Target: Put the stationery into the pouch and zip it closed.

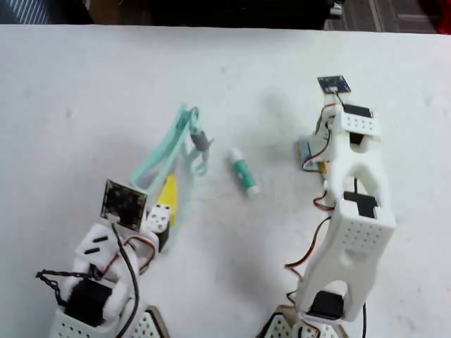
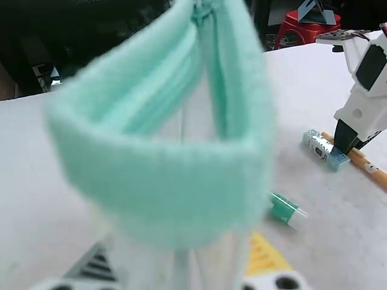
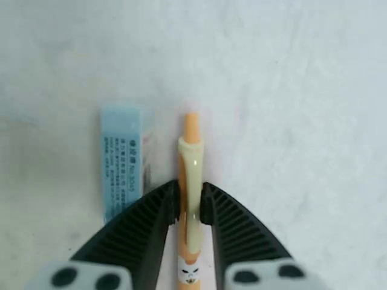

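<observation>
Mint-green soft fabric pouch (image 1: pixel 163 146) is held up at the left, its edge pinched in the left gripper (image 1: pixel 168 199). The right gripper (image 3: pixel 188 208) clamps at the clip a slim orange plastic pen (image 3: pixel 191 154), which is probably light, stiff and slippery, beside a blue eraser (image 3: pixel 124 163).

No legible text; blue eraser sleeve (image 3: pixel 124 163) carries small print (too fine to read).

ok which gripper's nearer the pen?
Right. The right gripper is shut on the pen, beside the eraser; the left gripper holds the pouch, beyond the glue stick.
</observation>
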Controlling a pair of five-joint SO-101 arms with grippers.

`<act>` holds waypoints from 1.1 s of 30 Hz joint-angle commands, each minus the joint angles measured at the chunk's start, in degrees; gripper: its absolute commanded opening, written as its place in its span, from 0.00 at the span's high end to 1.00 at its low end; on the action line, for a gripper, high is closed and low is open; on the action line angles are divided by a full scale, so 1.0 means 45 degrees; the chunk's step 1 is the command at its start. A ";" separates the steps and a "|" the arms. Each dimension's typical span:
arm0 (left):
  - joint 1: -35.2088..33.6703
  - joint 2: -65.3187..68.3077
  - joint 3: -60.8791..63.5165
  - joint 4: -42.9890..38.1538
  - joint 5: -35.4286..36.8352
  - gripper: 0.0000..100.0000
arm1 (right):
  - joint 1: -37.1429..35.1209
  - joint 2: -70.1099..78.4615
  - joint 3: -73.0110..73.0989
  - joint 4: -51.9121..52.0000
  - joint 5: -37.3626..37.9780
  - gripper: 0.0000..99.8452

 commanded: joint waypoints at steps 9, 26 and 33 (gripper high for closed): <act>-0.0010 0.0068 0.0801 -0.1407 -0.0274 0.98 | 0.0205 -0.1651 -0.1856 0.1534 -0.0117 0.98; 0.0947 0.0068 -0.0332 0.0586 0.0547 0.78 | -0.4874 -0.7980 -1.1057 0.7394 -0.0137 0.98; 0.0947 0.0068 -0.0332 0.0567 -0.0156 0.78 | -0.9993 -0.9973 -1.3519 0.6613 -0.0137 0.98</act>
